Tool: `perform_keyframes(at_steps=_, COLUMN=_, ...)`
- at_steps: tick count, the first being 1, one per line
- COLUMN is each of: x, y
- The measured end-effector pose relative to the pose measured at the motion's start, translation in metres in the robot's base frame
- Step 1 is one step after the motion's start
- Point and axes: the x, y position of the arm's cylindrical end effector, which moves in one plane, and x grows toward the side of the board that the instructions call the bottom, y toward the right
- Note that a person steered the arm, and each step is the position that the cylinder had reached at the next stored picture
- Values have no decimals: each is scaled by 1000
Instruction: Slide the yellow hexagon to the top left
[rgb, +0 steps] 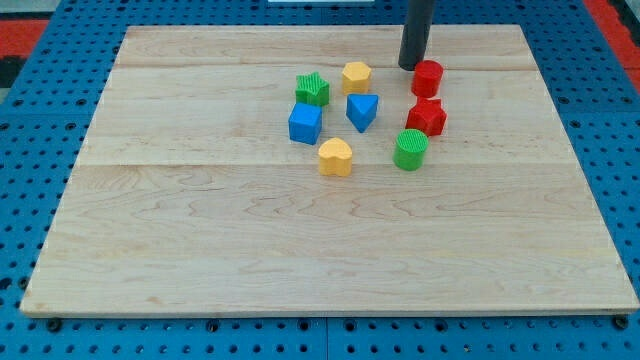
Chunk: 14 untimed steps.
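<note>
The yellow hexagon (356, 76) sits on the wooden board (200, 220) near the top middle. My tip (411, 66) is down on the board to the hexagon's right, apart from it, and just left of and above a red cylinder (427, 78). A green star-shaped block (312, 90) lies just left of the hexagon. A blue triangular block (362, 111) lies just below it.
A blue cube (305, 123) and a yellow heart-shaped block (335, 157) lie lower in the cluster. A red star-shaped block (426, 117) and a green cylinder (410, 149) lie at the right. A blue pegboard (60, 100) surrounds the board.
</note>
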Motion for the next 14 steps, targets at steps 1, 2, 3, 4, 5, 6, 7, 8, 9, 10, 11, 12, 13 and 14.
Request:
perform_keyframes(at_steps=1, x=0, y=0)
perform_keyframes(at_steps=2, x=-6, y=0)
perform_keyframes(at_steps=3, x=-25, y=-1)
perform_keyframes(at_steps=4, x=-31, y=-20)
perform_keyframes(at_steps=5, x=-31, y=-35)
perform_keyframes(at_steps=6, x=-31, y=-35)
perform_keyframes(at_steps=7, x=-31, y=-38)
perform_keyframes(at_steps=8, x=-28, y=-50)
perform_keyframes(at_steps=9, x=-14, y=-60)
perform_keyframes(at_steps=10, x=0, y=-60)
perform_keyframes(at_steps=11, x=22, y=-56)
perform_keyframes(at_steps=12, x=29, y=-40)
perform_keyframes(at_steps=13, x=31, y=-16)
perform_keyframes(at_steps=14, x=47, y=-34)
